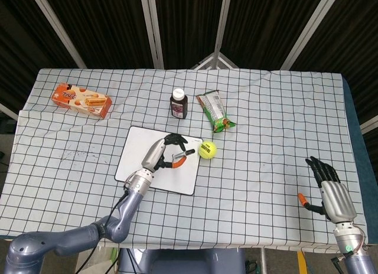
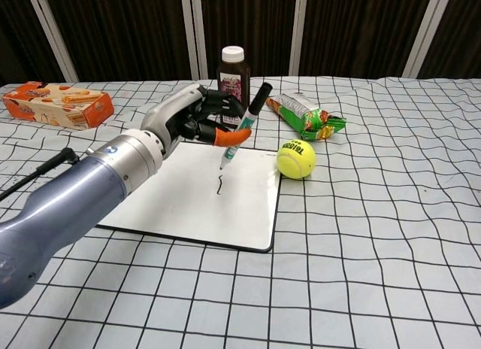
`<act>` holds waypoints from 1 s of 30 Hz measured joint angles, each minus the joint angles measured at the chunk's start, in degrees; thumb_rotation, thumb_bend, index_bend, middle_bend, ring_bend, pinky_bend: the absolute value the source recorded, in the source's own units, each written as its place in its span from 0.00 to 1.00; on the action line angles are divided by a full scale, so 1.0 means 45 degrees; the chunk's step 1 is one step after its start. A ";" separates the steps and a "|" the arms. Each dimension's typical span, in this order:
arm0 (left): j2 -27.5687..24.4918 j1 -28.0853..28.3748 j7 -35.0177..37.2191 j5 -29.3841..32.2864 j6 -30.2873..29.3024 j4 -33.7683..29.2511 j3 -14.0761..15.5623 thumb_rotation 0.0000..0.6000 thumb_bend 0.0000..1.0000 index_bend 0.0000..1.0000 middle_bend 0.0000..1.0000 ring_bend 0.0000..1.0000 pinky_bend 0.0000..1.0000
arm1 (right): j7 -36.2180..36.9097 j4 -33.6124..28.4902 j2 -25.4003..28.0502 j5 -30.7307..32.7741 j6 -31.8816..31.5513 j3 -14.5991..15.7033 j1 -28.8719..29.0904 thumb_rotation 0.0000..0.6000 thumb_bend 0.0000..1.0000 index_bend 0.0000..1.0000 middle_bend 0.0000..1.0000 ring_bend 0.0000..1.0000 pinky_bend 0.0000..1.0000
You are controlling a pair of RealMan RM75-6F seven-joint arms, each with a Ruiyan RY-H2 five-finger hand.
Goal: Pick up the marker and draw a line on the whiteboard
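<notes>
- The left hand (image 2: 197,117) grips the marker (image 2: 242,133) between thumb and curled fingers, holding it tilted with the cap end up and the tip pointing down over the whiteboard (image 2: 197,204).
- In the chest view the marker tip sits just above the board, clear of a short dark line (image 2: 219,187) drawn on it.
- The whiteboard lies flat on the checked cloth of the desk (image 1: 266,126).
- A tennis ball (image 2: 295,159) rests at the board's far right corner; a juice bottle (image 2: 233,77) and a snack bag (image 2: 304,114) stand behind it, and a biscuit box (image 1: 81,100) lies far left.
- The right hand (image 1: 331,190) is empty, fingers spread, near the desk's right edge.
</notes>
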State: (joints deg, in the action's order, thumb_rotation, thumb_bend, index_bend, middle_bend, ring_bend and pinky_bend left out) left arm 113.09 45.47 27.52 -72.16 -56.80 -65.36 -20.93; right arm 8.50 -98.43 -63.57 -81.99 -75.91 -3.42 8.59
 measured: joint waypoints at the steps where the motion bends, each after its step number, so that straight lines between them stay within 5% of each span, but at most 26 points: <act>1: -0.0044 0.0062 -0.0046 -0.0014 0.0004 0.0036 -0.0060 1.00 0.53 0.72 0.33 0.18 0.28 | 0.0002 -0.0001 0.0001 0.0001 0.0002 -0.0001 0.0001 1.00 0.33 0.00 0.00 0.00 0.00; 30: 0.0728 0.1424 0.0057 -0.0016 0.1379 0.2788 -0.0086 1.00 0.53 0.72 0.33 0.18 0.28 | 0.0216 -0.0017 0.0083 0.0081 0.0201 0.0010 0.0055 1.00 0.33 0.00 0.00 0.00 0.00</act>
State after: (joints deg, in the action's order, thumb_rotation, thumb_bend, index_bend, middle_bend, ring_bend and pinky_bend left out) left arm 116.36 51.88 27.78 -72.23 -50.60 -52.82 -21.32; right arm 9.47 -98.51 -63.20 -81.63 -75.00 -3.38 8.83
